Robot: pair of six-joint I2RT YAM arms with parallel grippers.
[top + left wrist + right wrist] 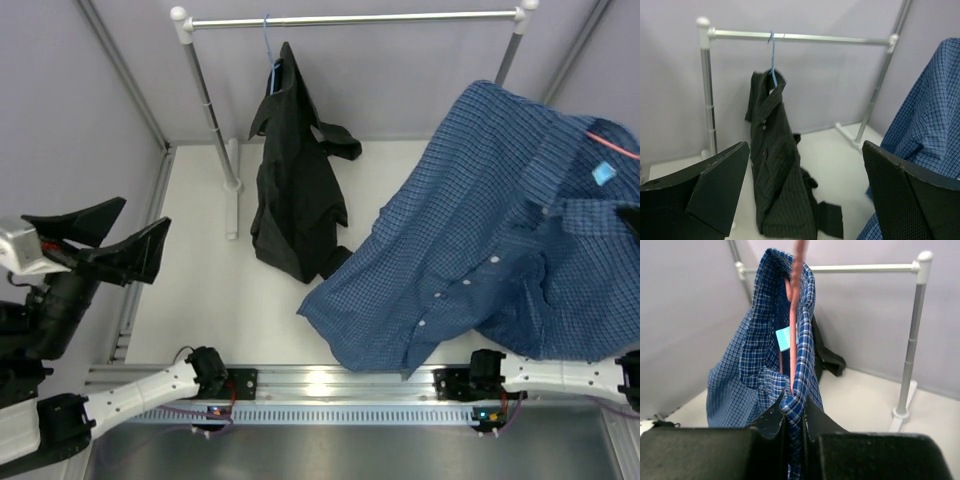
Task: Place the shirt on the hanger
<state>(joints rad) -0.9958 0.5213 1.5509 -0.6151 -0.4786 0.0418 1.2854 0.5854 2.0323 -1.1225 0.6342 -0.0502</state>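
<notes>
Shirt (480,250): held up at the right, above the table (200,300).
Hanger (792,330): inside the collar, beside the label (783,338).
Left fingers (715,190): spread wide, empty.
Right fingers (771,422): pinching collar cloth.

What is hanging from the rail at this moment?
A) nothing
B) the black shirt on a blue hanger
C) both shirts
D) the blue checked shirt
B: the black shirt hangs from the rail on a blue hanger, while the blue checked shirt is pinched in the right pincer, not hung.
</notes>
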